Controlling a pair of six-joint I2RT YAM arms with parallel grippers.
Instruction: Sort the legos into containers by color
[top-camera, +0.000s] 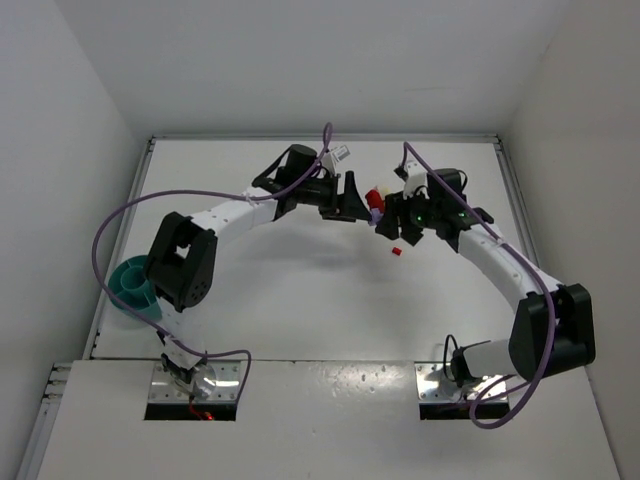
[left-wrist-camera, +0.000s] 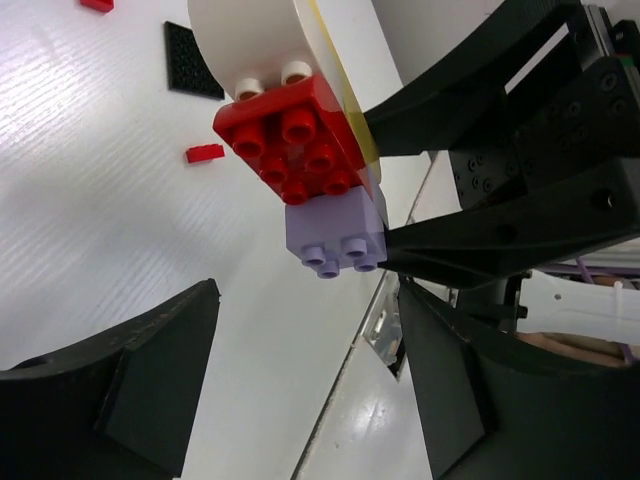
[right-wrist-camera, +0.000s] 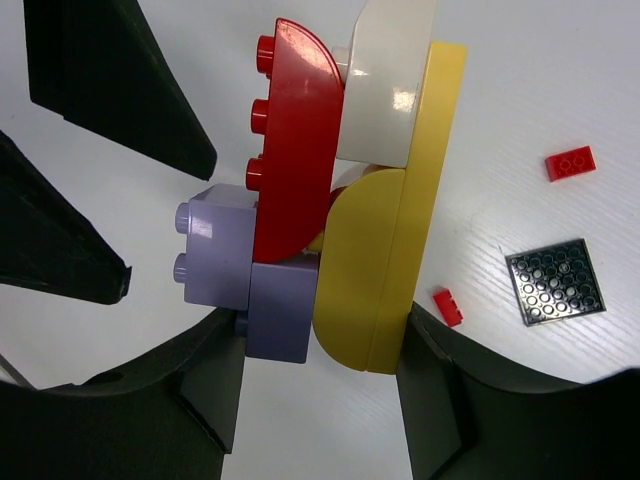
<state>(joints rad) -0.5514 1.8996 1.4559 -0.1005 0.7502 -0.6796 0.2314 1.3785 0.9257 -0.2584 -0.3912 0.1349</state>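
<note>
A clump of joined legos hangs above the table: a red brick (right-wrist-camera: 295, 140), two purple bricks (right-wrist-camera: 215, 250), a yellow piece (right-wrist-camera: 390, 250) and a white piece (right-wrist-camera: 385, 90). My right gripper (right-wrist-camera: 320, 370) is shut on the clump (top-camera: 378, 200), one finger on the purple, the other on the yellow. My left gripper (left-wrist-camera: 305, 380) is open, its tips just short of the red brick (left-wrist-camera: 290, 135) and the purple brick (left-wrist-camera: 335, 235). Small red legos (right-wrist-camera: 570, 162) (right-wrist-camera: 448, 307) (top-camera: 396, 251) lie loose on the table. The teal bowl (top-camera: 133, 285) stands at the left edge.
A black studded plate (right-wrist-camera: 556, 281) lies flat beside the loose red legos, also seen in the left wrist view (left-wrist-camera: 193, 60). White walls close in the table on three sides. Both arms meet over the far middle of the table.
</note>
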